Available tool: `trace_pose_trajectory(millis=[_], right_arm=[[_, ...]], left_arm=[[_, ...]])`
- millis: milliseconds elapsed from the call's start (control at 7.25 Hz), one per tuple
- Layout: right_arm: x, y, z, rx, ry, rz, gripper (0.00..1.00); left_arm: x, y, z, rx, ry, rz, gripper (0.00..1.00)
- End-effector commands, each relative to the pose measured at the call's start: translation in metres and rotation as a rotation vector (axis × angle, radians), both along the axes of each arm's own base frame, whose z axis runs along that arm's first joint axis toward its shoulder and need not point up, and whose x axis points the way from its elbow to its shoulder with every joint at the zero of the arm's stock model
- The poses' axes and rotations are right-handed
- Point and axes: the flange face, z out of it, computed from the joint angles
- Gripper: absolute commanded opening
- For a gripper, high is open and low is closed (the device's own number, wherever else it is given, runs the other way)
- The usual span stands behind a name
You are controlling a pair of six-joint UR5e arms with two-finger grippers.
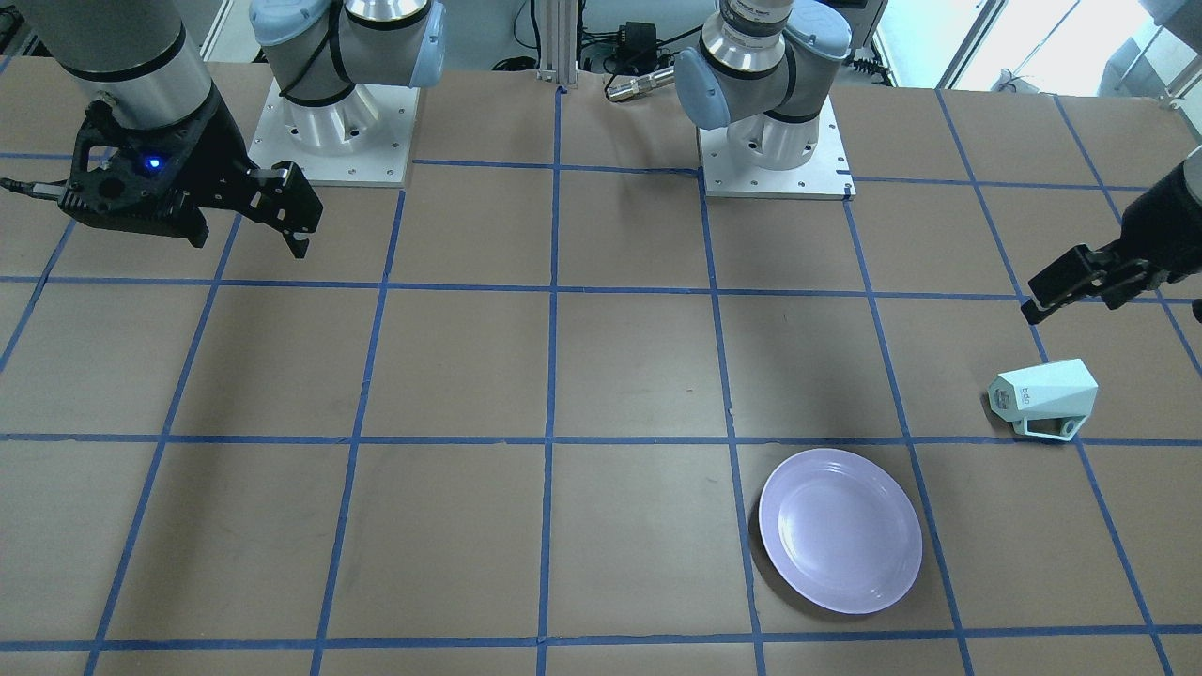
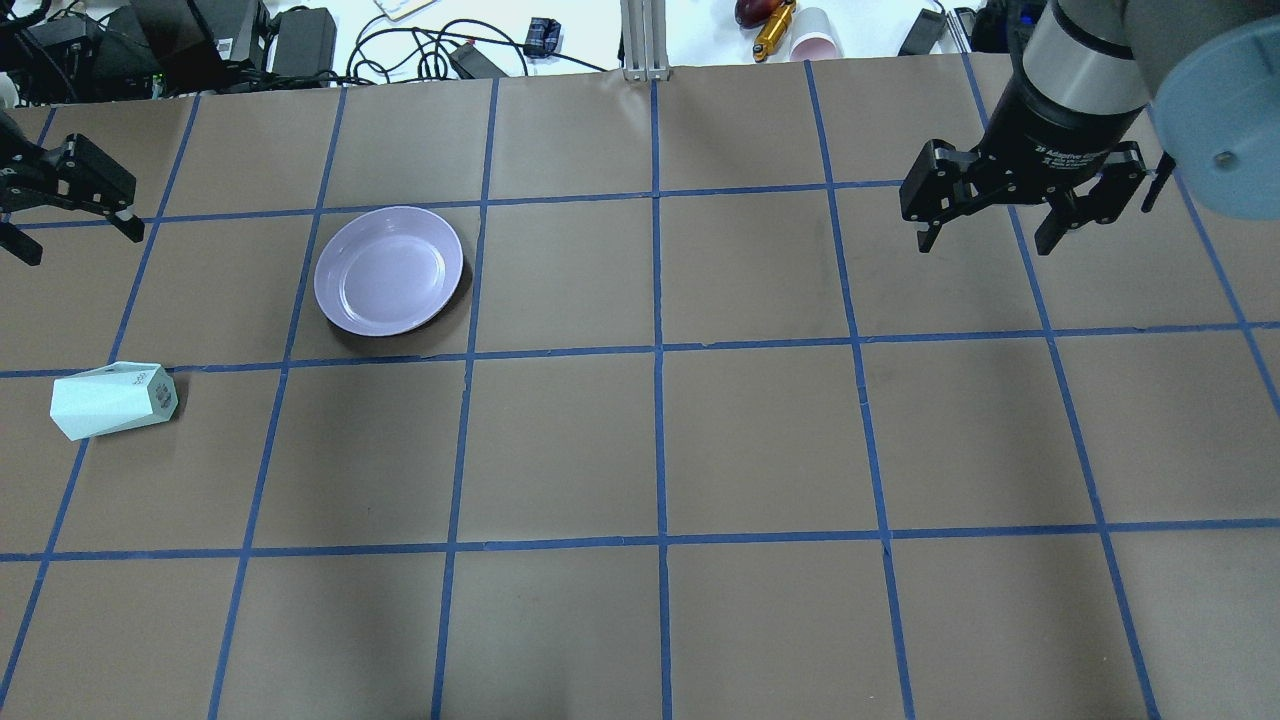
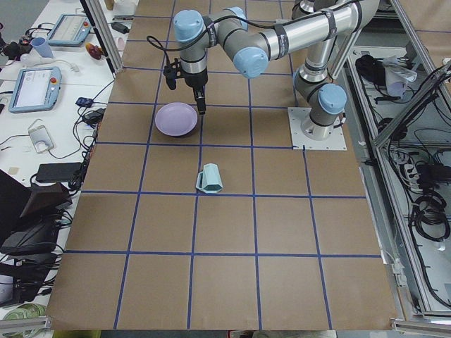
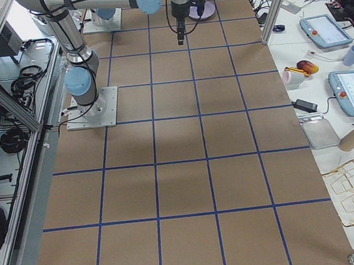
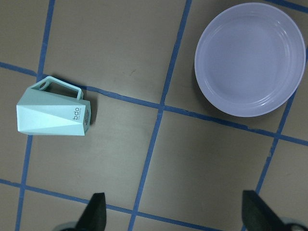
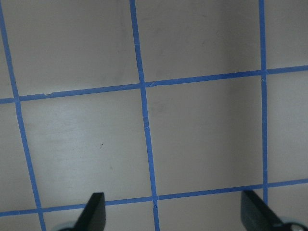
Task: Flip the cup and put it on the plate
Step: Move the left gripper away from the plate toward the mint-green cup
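Overhead exterior: the cup lies on its side on the counter, near the left edge. Farther in sits the plate, well apart from it. Beyond, the left tool and right tool hover, fingers spread.

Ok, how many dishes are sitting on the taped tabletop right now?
2. The mint-green cup lies on its side on the table's left side; the lavender plate sits apart from it, farther from the robot and nearer the middle. None appears hidden.
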Motion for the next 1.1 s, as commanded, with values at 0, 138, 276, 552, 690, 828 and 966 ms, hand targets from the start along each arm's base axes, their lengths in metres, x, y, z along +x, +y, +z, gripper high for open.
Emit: trace_pose_trajectory(millis=[0,138,276,552,690,828,966], right_arm=[[0.0,0.0,0.0,0.0,0.0,0.0,1.0],[0.0,0.0,0.0,0.0,0.0,0.0,1.0],[0.0,0.0,0.0,0.0,0.0,0.0,1.0],[0.0,0.0,0.0,0.0,0.0,0.0,1.0],[0.0,0.0,0.0,0.0,0.0,0.0,1.0],[0.0,0.0,0.0,0.0,0.0,0.0,1.0],[0.0,0.0,0.0,0.0,0.0,0.0,1.0]], left_arm=[[0.053,0.005,-0.017,-0.023,0.081,-0.021,1.0],[0.086,0.012,-0.029,-0.022,0.106,-0.043,1.0],[0.112,0.018,-0.039,-0.013,0.116,-0.048,1.0],[0.158,0.031,-0.062,-0.003,0.145,-0.091,1.0],[0.176,0.033,-0.076,-0.037,0.196,-0.094,1.0],[0.193,0.037,-0.091,-0.036,0.219,-0.105,1.0],[0.211,0.04,-0.107,-0.054,0.241,-0.118,1.0]])
